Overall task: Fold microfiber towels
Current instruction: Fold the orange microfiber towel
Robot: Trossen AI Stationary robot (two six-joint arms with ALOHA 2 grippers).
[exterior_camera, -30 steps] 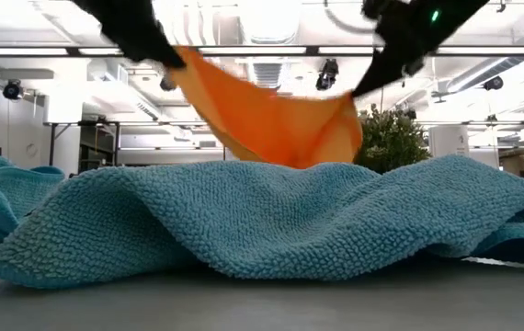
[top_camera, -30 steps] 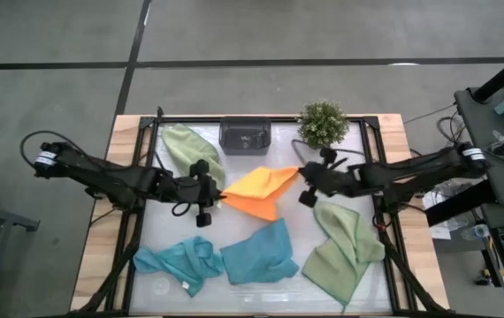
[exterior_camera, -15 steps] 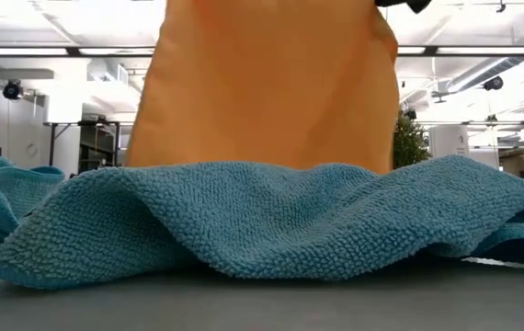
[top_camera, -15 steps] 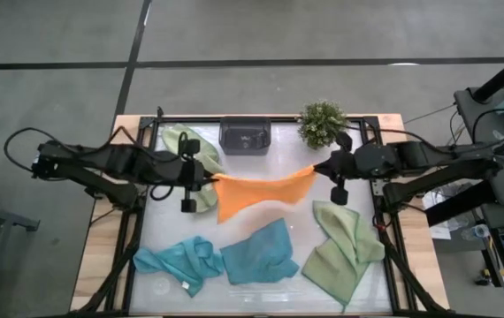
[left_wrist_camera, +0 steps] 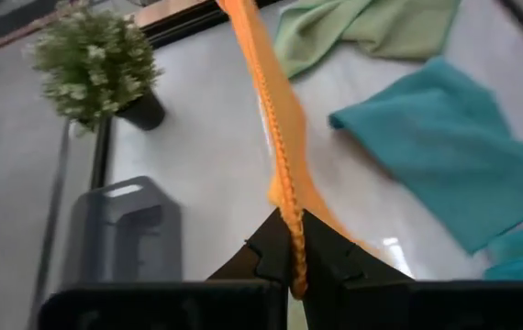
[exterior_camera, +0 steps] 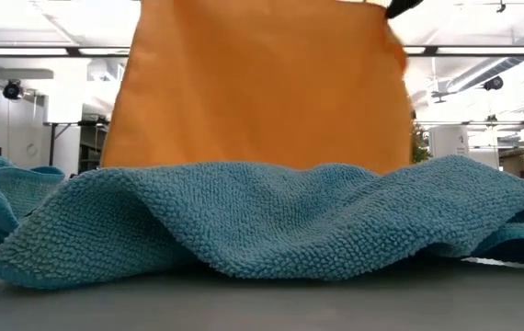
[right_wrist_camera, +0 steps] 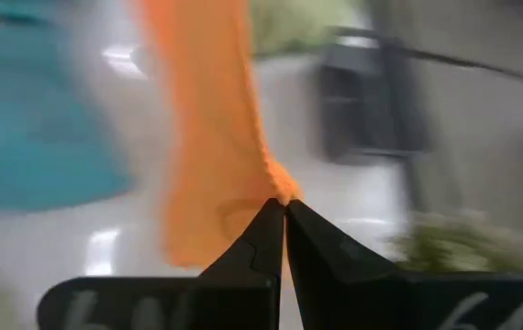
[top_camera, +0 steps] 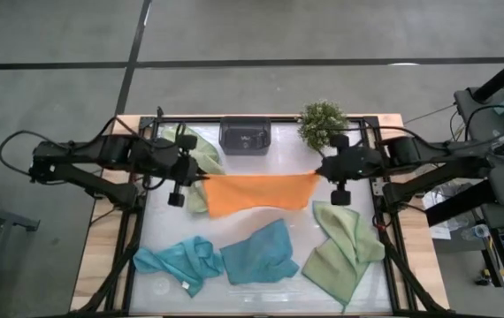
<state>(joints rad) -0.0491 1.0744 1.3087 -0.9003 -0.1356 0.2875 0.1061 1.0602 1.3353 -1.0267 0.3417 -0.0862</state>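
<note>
Above the tabletop's (top_camera: 150, 231) middle, the orange towel (top_camera: 259, 192) is stretched, pinched by left gripper (top_camera: 196, 179) and right gripper (top_camera: 316, 174); corners should be kept level when lowered.

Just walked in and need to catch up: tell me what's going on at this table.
Both arms hold the orange towel stretched between them above the table. The left hand is shut on one top corner, the right hand on the other, so it hangs like a curtain. Two teal towels and two green towels lie crumpled, not yet folded.
</note>
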